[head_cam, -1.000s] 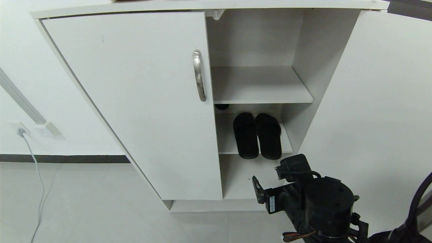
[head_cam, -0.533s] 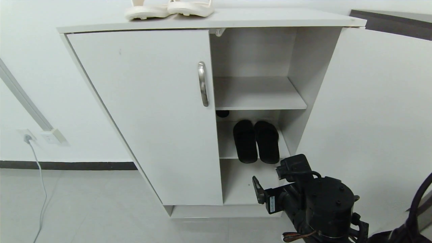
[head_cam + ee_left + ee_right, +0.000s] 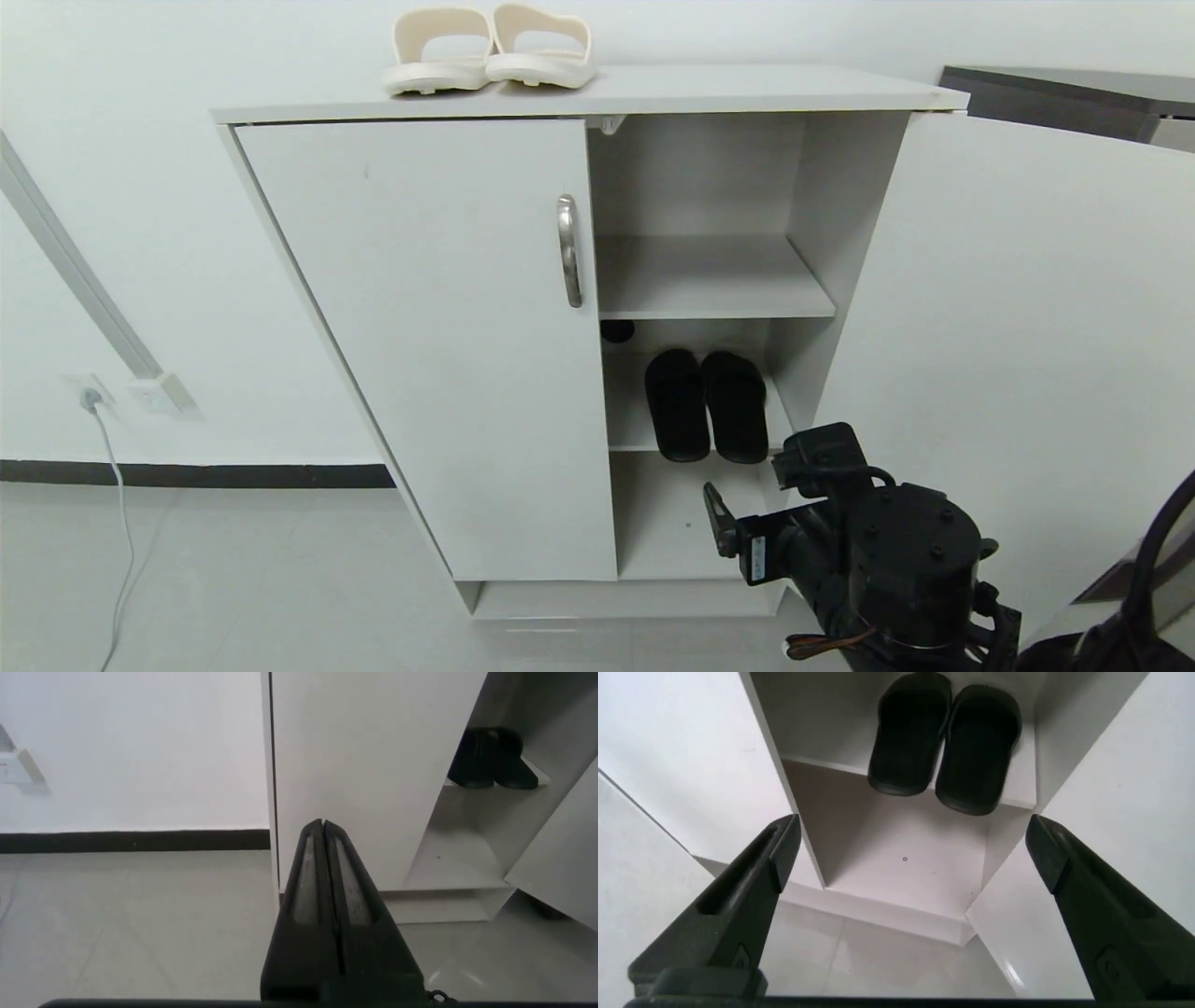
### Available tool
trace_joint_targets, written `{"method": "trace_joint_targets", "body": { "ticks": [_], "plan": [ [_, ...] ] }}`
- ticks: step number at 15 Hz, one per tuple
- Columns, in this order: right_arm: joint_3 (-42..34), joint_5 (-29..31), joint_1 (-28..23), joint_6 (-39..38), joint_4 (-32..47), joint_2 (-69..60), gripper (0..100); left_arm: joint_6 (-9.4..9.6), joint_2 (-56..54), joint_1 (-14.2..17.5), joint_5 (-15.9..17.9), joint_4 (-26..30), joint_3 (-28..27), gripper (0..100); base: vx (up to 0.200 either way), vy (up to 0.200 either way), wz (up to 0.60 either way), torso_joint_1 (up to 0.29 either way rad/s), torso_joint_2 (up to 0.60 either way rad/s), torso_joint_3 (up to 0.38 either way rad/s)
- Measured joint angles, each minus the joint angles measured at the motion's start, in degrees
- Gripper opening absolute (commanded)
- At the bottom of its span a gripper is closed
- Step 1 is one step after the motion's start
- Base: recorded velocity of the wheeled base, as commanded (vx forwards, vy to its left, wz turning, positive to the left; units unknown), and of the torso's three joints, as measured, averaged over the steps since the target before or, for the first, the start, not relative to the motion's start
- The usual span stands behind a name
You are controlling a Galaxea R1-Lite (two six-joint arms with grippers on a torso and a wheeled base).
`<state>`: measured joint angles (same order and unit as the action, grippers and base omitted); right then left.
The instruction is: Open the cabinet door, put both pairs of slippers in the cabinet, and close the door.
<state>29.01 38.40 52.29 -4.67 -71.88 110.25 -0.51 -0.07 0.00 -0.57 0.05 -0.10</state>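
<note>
White two-door cabinet [image 3: 747, 89]: right door [image 3: 1008, 355] open. Black slide slippers [image 3: 709, 411] on middle shelf [image 3: 625, 425], apparently overhanging its edge. Cream open-toe slippers [image 3: 488, 56] on cabinet top. Right gripper [image 3: 913, 831] spread, empty, facing bottom compartment [image 3: 663, 523]. Left gripper [image 3: 323, 835] clenched, empty.

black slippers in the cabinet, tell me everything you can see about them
The black slippers are a matte pair of slides with broad straps, rubber or foam by the look. They lie flat, side by side and touching, on the middle shelf of the cabinet, toward its right side. Their near ends reach just past the shelf's front edge. Apart from the shelf, nothing touches them.
</note>
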Motion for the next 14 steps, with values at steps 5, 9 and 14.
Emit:
{"method": "trace_joint_targets", "body": {
  "ticks": [5,9,14],
  "plan": [
    [-1.1,-0.3,0.0,0.0,-0.9,0.2,100,-0.15,0.0,0.0,0.0,0.0,0.0,0,0.000,0.160,0.00,-0.002,0.00,0.002],
    [-2.3,-2.3,0.0,0.0,-3.1,0.2,100,-0.22,0.0,0.0,0.0,0.0,0.0,0,0.000,0.200,0.00,0.002,0.00,0.005],
    [-3.8,-3.3,0.0,0.1,-3.8,0.5,100,-0.24,0.0,0.0,0.0,0.0,0.0,0,0.000,0.200,0.00,0.002,0.00,0.005]
  ]
}}
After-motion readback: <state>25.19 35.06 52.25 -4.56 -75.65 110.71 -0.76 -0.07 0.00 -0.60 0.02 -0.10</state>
